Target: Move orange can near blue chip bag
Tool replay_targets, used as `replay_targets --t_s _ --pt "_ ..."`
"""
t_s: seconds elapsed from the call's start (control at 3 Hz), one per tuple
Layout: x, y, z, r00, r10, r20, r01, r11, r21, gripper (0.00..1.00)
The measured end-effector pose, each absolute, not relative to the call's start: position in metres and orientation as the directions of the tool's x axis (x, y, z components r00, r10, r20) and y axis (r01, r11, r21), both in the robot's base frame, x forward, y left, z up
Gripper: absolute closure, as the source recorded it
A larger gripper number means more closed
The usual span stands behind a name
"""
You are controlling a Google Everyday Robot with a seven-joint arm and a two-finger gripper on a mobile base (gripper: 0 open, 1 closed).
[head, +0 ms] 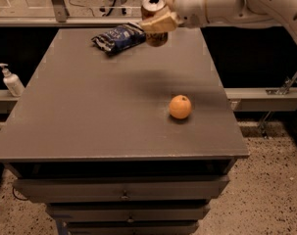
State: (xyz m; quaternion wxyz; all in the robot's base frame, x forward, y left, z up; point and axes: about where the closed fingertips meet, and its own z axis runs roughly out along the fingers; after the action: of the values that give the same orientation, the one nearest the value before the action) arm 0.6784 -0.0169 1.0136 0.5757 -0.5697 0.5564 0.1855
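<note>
Pinching one orange can, the hand hovers beside one blue chip bag; one fruit lies apart.

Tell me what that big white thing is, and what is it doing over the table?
That is a robot arm. One camera looks down at a grey table from the front. At the arm's end is its gripper, like a hand with two jaws. The jaws are squeezed round an orange can, holding it in the air over the far end of the table, right beside a blue chip bag lying there. A round orange fruit sits alone nearer to us. A soap bottle stands on the left, off the table.
</note>
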Motion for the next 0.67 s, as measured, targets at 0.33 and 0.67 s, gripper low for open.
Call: replay_targets --t_s 0.33,0.67 --pt "0.738 -0.001 0.984 0.269 -0.400 -0.876 -0.877 0.274 -0.394 1.00" --pt "0.785 0.025 0.959 0.250 -0.372 -0.894 -0.897 0.260 -0.358 1.00"
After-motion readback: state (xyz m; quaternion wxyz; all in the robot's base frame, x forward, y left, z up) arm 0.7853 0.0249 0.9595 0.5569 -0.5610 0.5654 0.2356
